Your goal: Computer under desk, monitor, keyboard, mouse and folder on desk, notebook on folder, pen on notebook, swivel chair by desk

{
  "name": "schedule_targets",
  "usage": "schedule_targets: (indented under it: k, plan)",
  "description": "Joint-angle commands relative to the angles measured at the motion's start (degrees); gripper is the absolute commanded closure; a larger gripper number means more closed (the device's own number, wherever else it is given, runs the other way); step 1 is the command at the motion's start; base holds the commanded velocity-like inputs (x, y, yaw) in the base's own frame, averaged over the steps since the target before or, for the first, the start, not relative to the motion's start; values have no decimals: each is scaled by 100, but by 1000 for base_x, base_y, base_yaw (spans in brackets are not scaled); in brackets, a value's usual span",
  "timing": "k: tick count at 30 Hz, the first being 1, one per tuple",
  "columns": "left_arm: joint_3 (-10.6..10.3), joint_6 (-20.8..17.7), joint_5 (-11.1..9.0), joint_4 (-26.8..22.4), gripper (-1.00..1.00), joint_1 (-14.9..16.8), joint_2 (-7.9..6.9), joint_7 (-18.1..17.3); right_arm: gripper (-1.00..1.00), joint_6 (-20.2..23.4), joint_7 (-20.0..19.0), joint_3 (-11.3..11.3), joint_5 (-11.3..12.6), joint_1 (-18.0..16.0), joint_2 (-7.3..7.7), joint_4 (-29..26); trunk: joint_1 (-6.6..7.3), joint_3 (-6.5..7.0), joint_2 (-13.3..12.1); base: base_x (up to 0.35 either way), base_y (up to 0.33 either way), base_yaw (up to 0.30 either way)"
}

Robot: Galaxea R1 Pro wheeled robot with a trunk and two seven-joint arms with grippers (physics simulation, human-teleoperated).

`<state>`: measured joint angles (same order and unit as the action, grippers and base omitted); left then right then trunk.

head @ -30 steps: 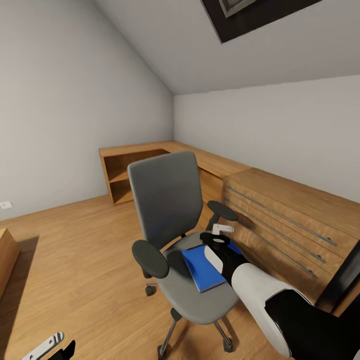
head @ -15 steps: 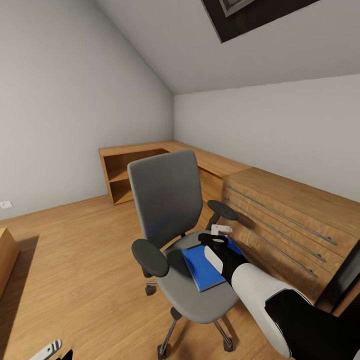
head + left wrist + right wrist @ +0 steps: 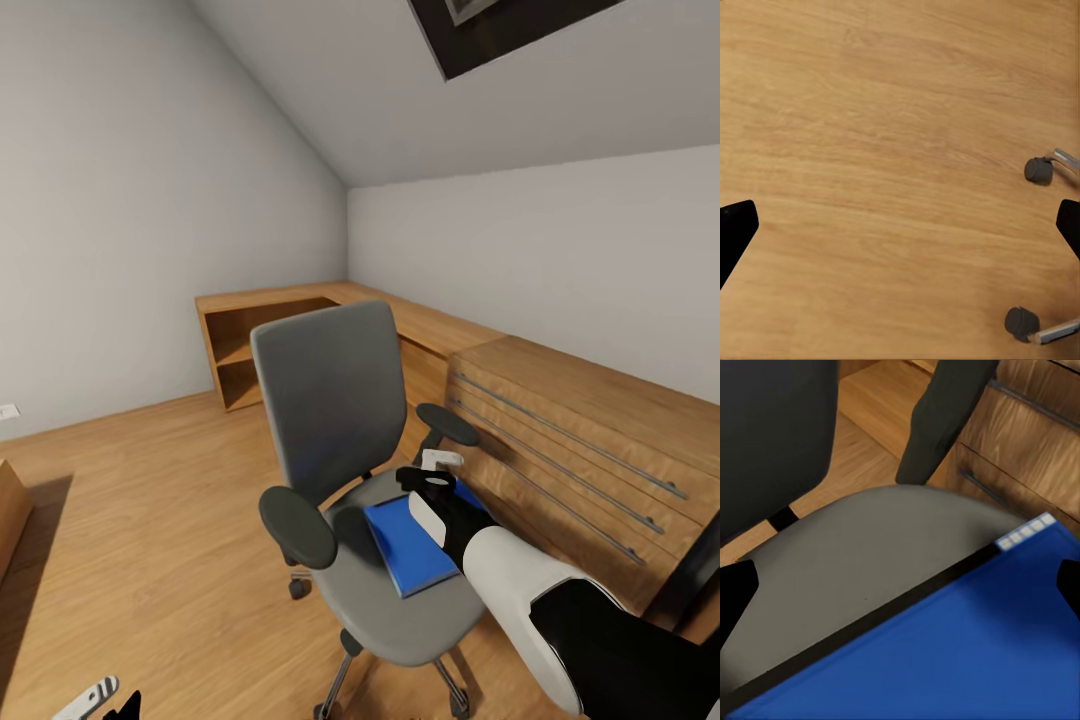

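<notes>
The swivel chair [image 3: 330, 400] stands in the middle of the room, grey back facing me, with black armrests [image 3: 298, 525]. The blue folder [image 3: 400, 548] lies flat on its grey seat [image 3: 400, 610]. My right gripper [image 3: 441, 468] hovers over the folder's far edge, open. In the right wrist view the folder [image 3: 967, 652] and the seat [image 3: 870, 555] lie just under the right gripper [image 3: 900, 589], with nothing between its fingers. My left gripper [image 3: 95, 697] hangs low at my left, open over the bare floor [image 3: 870, 150], near the chair's casters [image 3: 1039, 170].
A light-wood chest of drawers [image 3: 560, 440] with long bar handles stands close behind the chair at the right. A low wooden shelf unit [image 3: 270, 340] fills the far corner. A skylight [image 3: 500, 30] sits in the sloped ceiling. Open wood floor [image 3: 150, 520] lies to the left.
The whole view has shifted slightly, so the camera moved. My left gripper has sunk lower at the picture's bottom edge. The right gripper stays over the folder.
</notes>
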<state>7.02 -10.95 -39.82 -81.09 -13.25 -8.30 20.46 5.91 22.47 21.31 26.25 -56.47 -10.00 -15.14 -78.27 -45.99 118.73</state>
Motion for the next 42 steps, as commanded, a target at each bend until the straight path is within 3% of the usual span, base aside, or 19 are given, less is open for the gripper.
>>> schedule_targets:
  k: [1,14,30,42]
  plan:
    - [0,-20,-41,-29,-100,-2,-1,30,-100,40,37,40,12,-5,0,-7,-22,-23,44,6,0,0]
    - [0,-13,-36,-88,-100,-2,12,53,-100,37,26,40,12,-5,0,-7,-308,-257,566,1,0,0]
    - [-16,-21,-47,106,-100,-2,-5,42,-100,16,21,40,12,4,0,-7,-308,-257,566,2,0,0]
    - [-17,-13,-34,364,-100,-1,-13,27,-100,22,21,40,12,4,0,-7,-308,-257,566,163,0,0]
